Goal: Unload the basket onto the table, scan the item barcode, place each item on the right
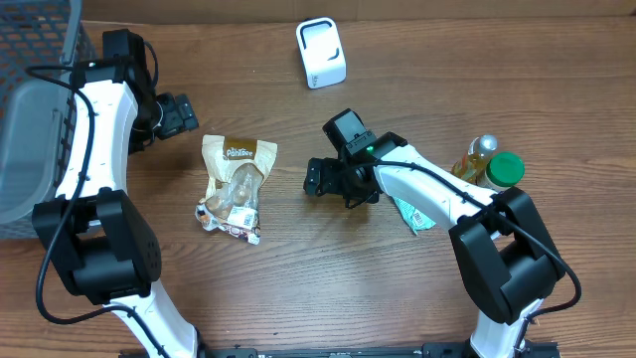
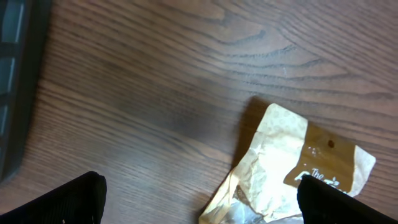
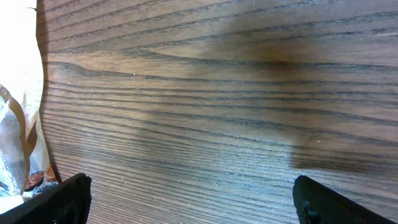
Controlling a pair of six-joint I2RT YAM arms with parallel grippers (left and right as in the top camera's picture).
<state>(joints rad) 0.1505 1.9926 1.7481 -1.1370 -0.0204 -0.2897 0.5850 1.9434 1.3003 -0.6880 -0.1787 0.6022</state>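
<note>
Item: tan snack pouch [image 1: 237,181], lies flat on the table, centre-left. Brown header strip at far end, clear window and crumpled foil at near end. Neither gripper touches it. Barcode not legible in any view.

L gripper [image 1: 191,112]: just far-left of pouch, jaws apart, nothing betw. them. Wrist view: fingertips [image 2: 62,202] at the bottom corners, pouch header ahead of the right-hand one. L arm rises fr. near-left base, folds back beside the basket [image 1: 30,89].

R gripper [image 1: 311,179]: right of pouch, pointing down at the table, jaws wide, empty; strip of bare wood betw. it and pouch. Forearm runs low fr. near-right base, over a green-white packet [image 1: 415,214].

Surface: dark wood-grain table [image 1: 298,288]. White scanner [image 1: 321,53] stands far centre, well apart fr. pouch. Grey mesh basket at far-left edge. Bottle of yellow liquid [image 1: 479,156] and green-lidded jar [image 1: 506,169] at right, side by side.

Open room: bare wood near side of pouch, also betw. pouch and scanner.
</note>
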